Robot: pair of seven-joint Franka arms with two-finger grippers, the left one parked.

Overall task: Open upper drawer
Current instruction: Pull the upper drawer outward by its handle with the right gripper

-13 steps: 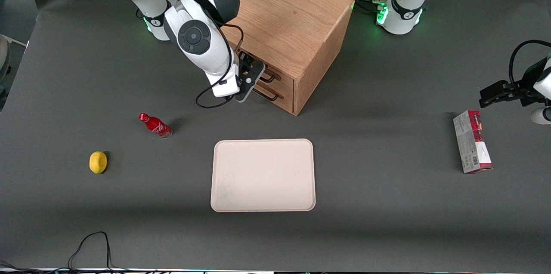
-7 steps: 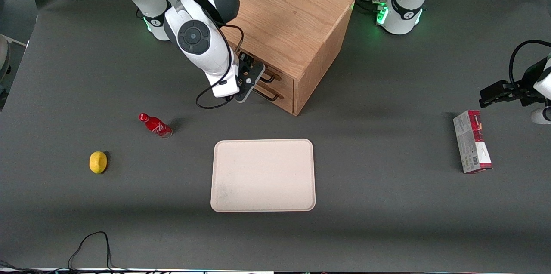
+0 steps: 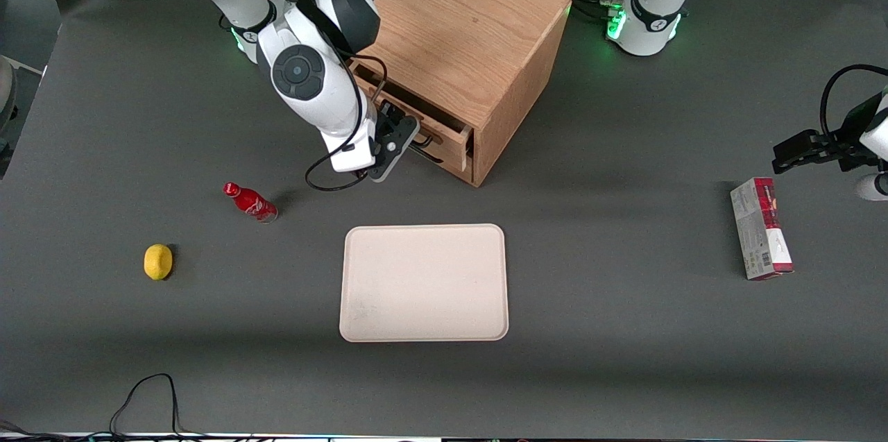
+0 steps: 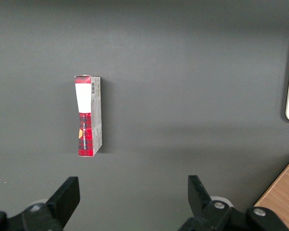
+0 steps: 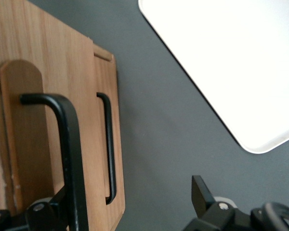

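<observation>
Item: upper drawer of the oak cabinet, partly drawn out, at the table's farther edge toward the working arm's end. Gripper: at the drawer front, fingers spread, black handle lying against one finger inside the gap, hooked rather than pinched. Handling advice: pull straight along the drawer's run and level, or the bar may slip off the finger.

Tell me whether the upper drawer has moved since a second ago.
Yes. The upper drawer has slid out of the cabinet, toward the bottle, with the claw at its handle.
</observation>
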